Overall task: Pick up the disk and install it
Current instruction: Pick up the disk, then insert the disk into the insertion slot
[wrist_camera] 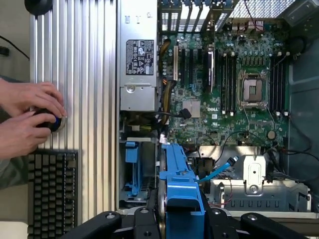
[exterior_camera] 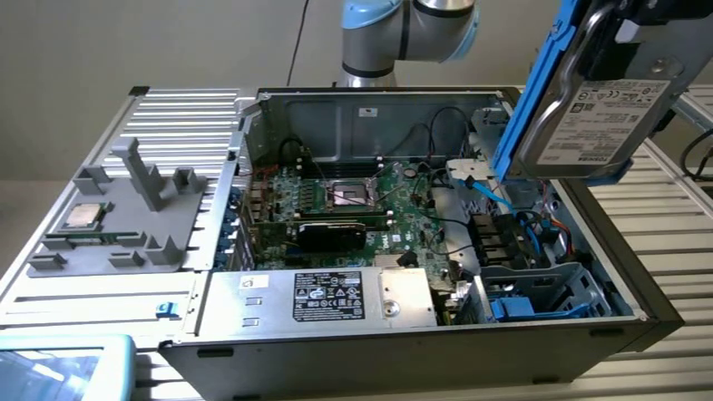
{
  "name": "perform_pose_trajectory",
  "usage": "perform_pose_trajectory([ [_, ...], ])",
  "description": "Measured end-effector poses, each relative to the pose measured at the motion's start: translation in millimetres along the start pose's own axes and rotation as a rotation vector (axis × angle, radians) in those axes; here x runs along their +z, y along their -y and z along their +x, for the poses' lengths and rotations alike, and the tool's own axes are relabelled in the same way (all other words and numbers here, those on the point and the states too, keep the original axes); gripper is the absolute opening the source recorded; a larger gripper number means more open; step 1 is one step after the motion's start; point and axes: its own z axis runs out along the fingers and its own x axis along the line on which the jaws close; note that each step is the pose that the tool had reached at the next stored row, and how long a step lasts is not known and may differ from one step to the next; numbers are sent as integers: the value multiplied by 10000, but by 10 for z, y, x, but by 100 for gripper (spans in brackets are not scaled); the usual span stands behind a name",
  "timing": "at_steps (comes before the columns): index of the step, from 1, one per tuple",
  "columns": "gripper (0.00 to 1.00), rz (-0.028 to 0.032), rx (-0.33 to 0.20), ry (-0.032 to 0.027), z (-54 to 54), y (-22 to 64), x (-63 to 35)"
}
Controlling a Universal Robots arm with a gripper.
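"DELL" on the motherboard [wrist_camera: 227,97]; "TOSHIBA" on the disk [exterior_camera: 590,113] label.

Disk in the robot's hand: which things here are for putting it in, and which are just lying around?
For the job:
- the disk, gripped by the hand above the case
- the open computer case

Just lying about:
- the small silver chip on the grey holder
- the keyboard
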Motion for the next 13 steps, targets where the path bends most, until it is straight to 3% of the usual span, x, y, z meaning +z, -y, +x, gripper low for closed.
perform_pose_trajectory([
  [13, 37, 0, 0, -10, 150, 133, 3],
])
